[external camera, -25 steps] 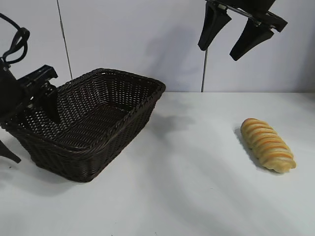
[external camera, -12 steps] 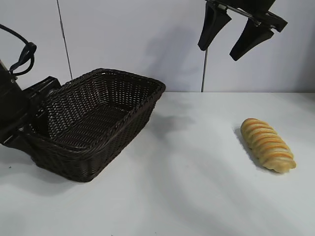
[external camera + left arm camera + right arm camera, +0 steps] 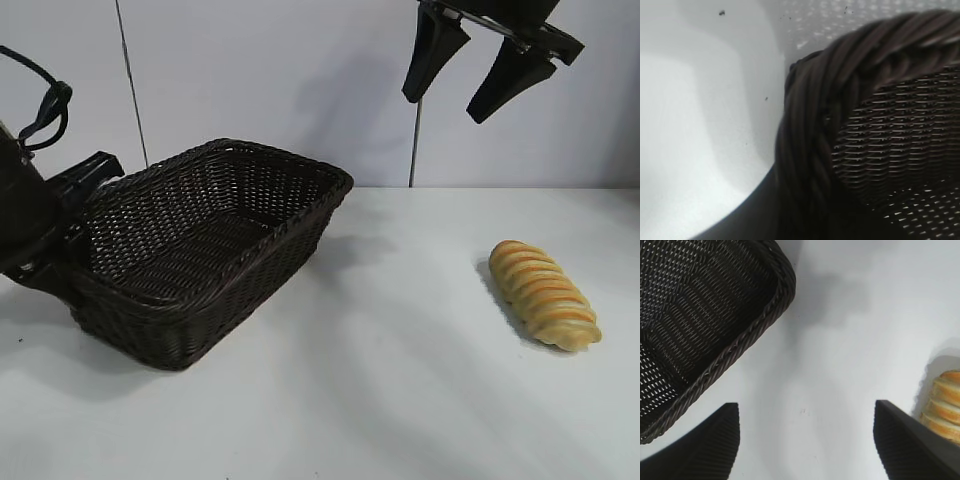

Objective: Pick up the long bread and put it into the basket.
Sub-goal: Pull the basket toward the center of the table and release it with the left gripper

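The exterior camera faces the table [image 3: 400,400] roughly level, from the front. The left wrist camera sits tight against the basket [image 3: 805,150] rim; the right wrist camera looks down from higher up, sharing the basket [image 3: 700,315] corner.

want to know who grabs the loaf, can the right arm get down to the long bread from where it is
Probably yes. The right gripper hangs high with fingers spread, and the long bread lies alone on the white table below it. The basket sits well off to the side, gripped at its rim by the left gripper.
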Controlling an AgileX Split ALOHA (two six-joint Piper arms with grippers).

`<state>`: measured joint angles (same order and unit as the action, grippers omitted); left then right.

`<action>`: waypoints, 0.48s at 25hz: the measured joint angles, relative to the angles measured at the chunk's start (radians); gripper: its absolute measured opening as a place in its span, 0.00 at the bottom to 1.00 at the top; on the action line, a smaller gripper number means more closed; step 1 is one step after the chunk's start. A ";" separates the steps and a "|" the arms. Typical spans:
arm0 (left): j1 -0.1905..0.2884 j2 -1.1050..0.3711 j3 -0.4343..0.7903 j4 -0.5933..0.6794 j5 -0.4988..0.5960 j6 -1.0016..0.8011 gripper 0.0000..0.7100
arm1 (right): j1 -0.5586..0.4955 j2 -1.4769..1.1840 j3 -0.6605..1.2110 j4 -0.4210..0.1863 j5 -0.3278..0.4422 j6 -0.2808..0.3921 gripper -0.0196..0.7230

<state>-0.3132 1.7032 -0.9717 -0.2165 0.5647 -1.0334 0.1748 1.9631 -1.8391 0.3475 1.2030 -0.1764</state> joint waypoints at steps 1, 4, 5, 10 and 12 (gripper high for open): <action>0.004 -0.001 -0.014 -0.021 0.017 0.017 0.14 | 0.000 0.000 0.000 0.000 0.000 0.000 0.75; 0.012 -0.002 -0.049 -0.080 0.039 0.081 0.14 | 0.000 0.000 0.000 0.000 0.000 0.000 0.75; 0.015 -0.002 -0.060 -0.095 0.050 0.109 0.14 | 0.000 0.000 0.000 0.000 0.000 0.000 0.75; 0.052 -0.002 -0.103 -0.135 0.120 0.214 0.14 | 0.000 0.000 0.000 0.000 0.001 0.000 0.75; 0.069 0.003 -0.126 -0.135 0.147 0.258 0.14 | 0.000 0.000 0.000 0.000 0.001 0.000 0.75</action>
<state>-0.2437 1.7061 -1.0981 -0.3520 0.7117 -0.7751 0.1748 1.9631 -1.8391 0.3475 1.2037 -0.1764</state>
